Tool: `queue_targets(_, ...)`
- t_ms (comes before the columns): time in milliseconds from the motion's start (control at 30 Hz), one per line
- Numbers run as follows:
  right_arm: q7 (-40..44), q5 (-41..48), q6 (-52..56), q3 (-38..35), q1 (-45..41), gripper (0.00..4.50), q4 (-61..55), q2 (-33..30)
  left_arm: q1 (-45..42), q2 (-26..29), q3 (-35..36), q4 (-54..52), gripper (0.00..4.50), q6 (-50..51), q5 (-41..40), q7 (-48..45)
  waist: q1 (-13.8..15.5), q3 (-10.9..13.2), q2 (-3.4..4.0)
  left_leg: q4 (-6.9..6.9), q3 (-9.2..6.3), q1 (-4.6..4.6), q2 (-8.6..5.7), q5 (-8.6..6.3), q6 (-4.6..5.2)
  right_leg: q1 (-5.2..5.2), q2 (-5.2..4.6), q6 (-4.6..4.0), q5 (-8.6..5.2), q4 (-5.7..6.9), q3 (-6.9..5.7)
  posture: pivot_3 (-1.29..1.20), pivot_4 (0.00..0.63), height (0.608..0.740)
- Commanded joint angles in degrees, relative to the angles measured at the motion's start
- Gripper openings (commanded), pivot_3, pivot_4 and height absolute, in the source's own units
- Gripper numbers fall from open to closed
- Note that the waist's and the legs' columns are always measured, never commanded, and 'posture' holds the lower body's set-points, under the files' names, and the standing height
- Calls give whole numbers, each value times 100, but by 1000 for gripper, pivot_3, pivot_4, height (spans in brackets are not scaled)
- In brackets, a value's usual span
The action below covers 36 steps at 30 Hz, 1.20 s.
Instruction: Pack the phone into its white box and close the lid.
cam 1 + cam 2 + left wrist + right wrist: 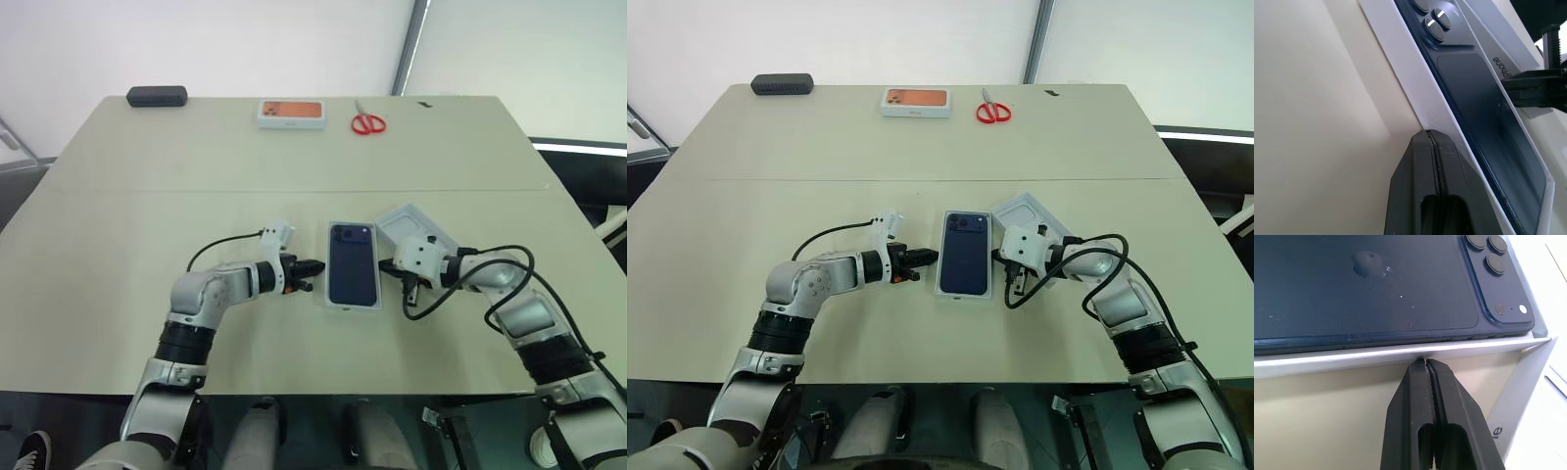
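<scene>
Both end effectors, left (312,265) and right (385,266), are clenched empty, tips pressed against opposite long sides of the white box (336,305), likely squaring it on the worktop (127,196). Inside lies the phone (353,262), back up; the lid (400,225) waits alongside.

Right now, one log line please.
phone: lying in white box | lid: off, beside box | left gripper: shut at box side | right gripper: shut at opposite side

You can't see the white box's (338,305) floor under the phone (353,264); the right arm hides part of the lid (404,227).
</scene>
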Motion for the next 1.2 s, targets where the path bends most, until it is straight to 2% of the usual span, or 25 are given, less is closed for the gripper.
queue_targets(33, 31, 87, -129, -85, -23, 57, -209, -21, -87, -114, -164, -80, 0, -6, -12, -195, 0, 0, 0, 0, 0, 0, 0, 0, 0, 0, 0, 0, 0, 0, 0, 0, 150, 740)
queue_targets(600, 252, 180, -26, -234, -117, 57, -332, -318, 61, 479, 137, -157, 0, -183, 156, -337, -25, 0, 0, -1, 0, 2, 2, 0, 0, -2, 2, 1, 0, 3, 0, 0, 150, 740)
queue_targets(1200, -935, -853, -312, 112, -900, 57, 883, 49, 110, 824, 464, -690, 0, -360, -9, -686, -18, 0, 1, 0, 1, 0, 2, 0, 0, -4, 0, 1, 0, 4, 0, 0, 150, 740)
